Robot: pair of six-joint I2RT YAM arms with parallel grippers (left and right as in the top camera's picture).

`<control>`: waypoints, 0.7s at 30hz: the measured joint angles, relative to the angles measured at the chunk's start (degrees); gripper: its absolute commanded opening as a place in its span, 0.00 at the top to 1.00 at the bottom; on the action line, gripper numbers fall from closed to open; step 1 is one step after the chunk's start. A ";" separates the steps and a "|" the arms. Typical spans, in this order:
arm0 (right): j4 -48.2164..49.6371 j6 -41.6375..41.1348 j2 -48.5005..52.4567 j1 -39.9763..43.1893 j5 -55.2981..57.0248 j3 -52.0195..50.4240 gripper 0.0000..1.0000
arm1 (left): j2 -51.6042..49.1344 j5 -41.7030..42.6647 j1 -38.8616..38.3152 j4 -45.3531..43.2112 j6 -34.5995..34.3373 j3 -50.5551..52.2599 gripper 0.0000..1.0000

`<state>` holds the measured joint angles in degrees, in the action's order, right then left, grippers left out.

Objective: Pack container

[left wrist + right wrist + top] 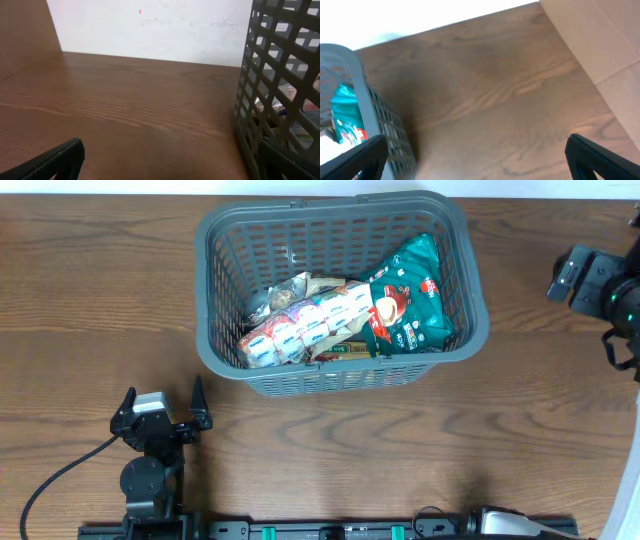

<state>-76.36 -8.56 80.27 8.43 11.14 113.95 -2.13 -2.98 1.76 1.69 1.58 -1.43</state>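
On the brown wooden table, toward the far edge and a little right of centre: the container, upright, open top upward, set slightly askew to the table edge. Dark grey, lattice walls, rounded corners.

Inside it, filling the right half: a teal packet, lying tilted, upper end toward the far right corner. Touching its left side: a white packet with blue marks, laid slantwise from the middle toward the near left corner. Behind that, partly covered: a crumpled pale packet; print too small to read.

Off the container's near left corner, close to it but not seen touching: the left gripper, pointing toward the far side. Jaws spread wide, bare wood between them, nothing held. In the left wrist view, lattice wall just beside the right-hand finger.

At the right edge of the table, apart from the container's right wall: the right gripper, looking down past the grey rim and a corner of the teal packet. Jaws spread wide here too, only table between them, nothing held.
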 measured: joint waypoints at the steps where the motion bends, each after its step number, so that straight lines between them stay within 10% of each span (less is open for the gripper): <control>1: 0.90 0.00 -0.04 0.00 -0.20 0.00 0.01 | 0.00 0.00 0.00 0.00 0.00 0.00 0.01; 13: 16.24 4.87 -13.90 -0.96 -3.45 -3.87 0.01 | -0.02 0.00 0.00 0.00 0.00 0.00 0.01; 21: 30.36 10.91 -33.27 -0.96 -6.67 -25.31 0.01 | -0.02 0.04 0.00 0.04 0.07 0.00 0.01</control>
<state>-46.00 2.35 47.00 7.46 4.47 88.64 -2.15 -2.94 1.76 1.74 1.65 -1.43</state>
